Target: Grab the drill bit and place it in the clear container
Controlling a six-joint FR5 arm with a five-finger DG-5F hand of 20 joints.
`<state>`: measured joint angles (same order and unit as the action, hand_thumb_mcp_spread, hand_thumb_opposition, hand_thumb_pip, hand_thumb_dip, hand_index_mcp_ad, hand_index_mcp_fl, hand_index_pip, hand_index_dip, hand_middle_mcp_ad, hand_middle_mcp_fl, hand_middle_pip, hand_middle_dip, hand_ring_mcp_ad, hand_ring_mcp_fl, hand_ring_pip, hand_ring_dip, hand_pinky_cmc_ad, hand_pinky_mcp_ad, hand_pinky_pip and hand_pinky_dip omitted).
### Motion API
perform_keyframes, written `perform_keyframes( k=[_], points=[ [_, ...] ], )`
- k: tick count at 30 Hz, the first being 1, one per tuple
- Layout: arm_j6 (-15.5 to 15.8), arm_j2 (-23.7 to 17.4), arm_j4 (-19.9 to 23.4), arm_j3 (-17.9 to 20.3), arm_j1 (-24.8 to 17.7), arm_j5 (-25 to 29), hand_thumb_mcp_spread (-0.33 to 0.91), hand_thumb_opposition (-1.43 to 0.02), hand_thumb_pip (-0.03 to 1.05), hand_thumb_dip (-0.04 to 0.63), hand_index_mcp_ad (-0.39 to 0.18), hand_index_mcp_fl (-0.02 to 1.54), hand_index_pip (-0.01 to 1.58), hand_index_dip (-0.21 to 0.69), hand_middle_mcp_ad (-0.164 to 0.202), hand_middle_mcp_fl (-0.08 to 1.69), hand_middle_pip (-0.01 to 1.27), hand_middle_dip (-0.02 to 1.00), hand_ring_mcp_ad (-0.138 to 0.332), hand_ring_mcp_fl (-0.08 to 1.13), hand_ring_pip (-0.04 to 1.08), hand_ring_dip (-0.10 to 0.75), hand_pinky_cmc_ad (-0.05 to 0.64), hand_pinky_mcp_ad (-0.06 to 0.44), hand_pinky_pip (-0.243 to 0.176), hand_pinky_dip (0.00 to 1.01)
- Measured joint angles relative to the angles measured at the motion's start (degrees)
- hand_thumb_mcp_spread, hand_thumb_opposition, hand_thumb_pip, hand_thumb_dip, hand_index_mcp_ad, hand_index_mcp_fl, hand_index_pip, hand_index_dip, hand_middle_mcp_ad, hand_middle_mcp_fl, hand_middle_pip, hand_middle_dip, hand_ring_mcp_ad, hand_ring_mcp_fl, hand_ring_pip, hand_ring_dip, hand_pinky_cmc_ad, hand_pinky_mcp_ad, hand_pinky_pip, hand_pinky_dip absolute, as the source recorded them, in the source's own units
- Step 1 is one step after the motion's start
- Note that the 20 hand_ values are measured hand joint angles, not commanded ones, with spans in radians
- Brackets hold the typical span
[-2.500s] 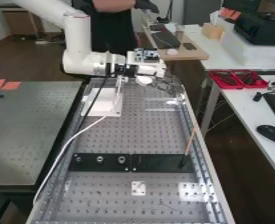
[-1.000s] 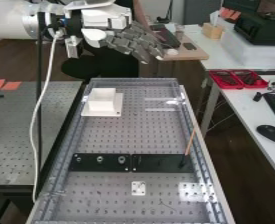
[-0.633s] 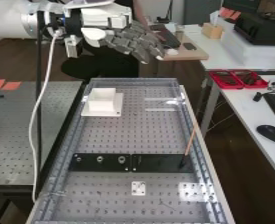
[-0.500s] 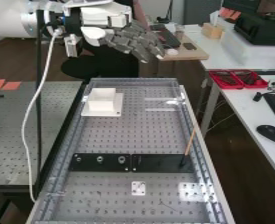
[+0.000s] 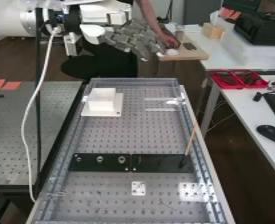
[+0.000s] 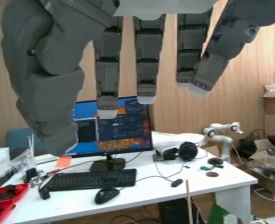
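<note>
Drill bit: location cannot be told with certainty. Robot hand found open, fingers extended and thumb apart, grasping nothing, above and beyond the far edge of the tabletop. White square block noted on its base near the far left corner. Thin tan stick noted near the right edge, tilted, lower end at the black plate.
</note>
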<state>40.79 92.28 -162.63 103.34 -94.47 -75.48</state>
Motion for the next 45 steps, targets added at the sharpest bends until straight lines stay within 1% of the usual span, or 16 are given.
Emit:
perform_keyframes(
  k=[14,38,45],
  points=[
    [-0.07,-0.01,-0.43,-0.25,-0.92,0.82,0.43,-0.79,0.45,0.26,-0.168,0.46,0.51,0.222,0.051,0.37,0.12,0.57,0.188,0.18,0.1,0.48,0.431,0.199,-0.045,0.84],
    [-0.35,-0.88,-1.2,0.17,-0.92,0.83,0.43,-0.79,0.44,0.26,-0.168,0.46,0.51,0.218,0.051,0.36,0.12,0.57,0.188,0.18,0.1,0.48,0.431,0.195,-0.045,0.84],
    [-0.35,-0.98,-2.05,-0.57,-0.85,0.77,0.43,-0.79,0.44,0.26,-0.168,0.46,0.51,0.222,0.051,0.36,0.12,0.57,0.188,0.18,0.1,0.48,0.429,0.195,-0.045,0.84]
  ],
)
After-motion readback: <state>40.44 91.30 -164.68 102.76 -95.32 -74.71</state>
